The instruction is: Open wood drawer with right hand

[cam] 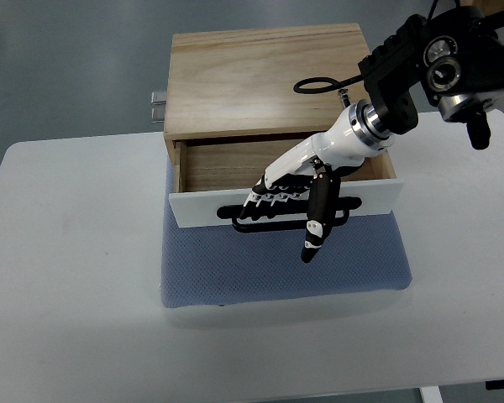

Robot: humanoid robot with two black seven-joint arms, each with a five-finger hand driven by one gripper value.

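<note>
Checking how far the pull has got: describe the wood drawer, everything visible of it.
The wood drawer is partly pulled out of a light wooden box, toward the camera. Its front panel looks white, with a black bar handle across it. The inside shows bare wood grain, and nothing can be seen in the visible part. The right hand reaches over the front edge, fingers hooked around the handle, thumb pointing down. The box sits on a blue mesh mat on a white table.

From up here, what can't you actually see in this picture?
Top view only:
- Inside of the wood drawer: partly covered by the box top and the right hand.
- Black handle: its middle is hidden by the fingers.
- Left arm: out of frame.
- Table: front edge cut off.
</note>
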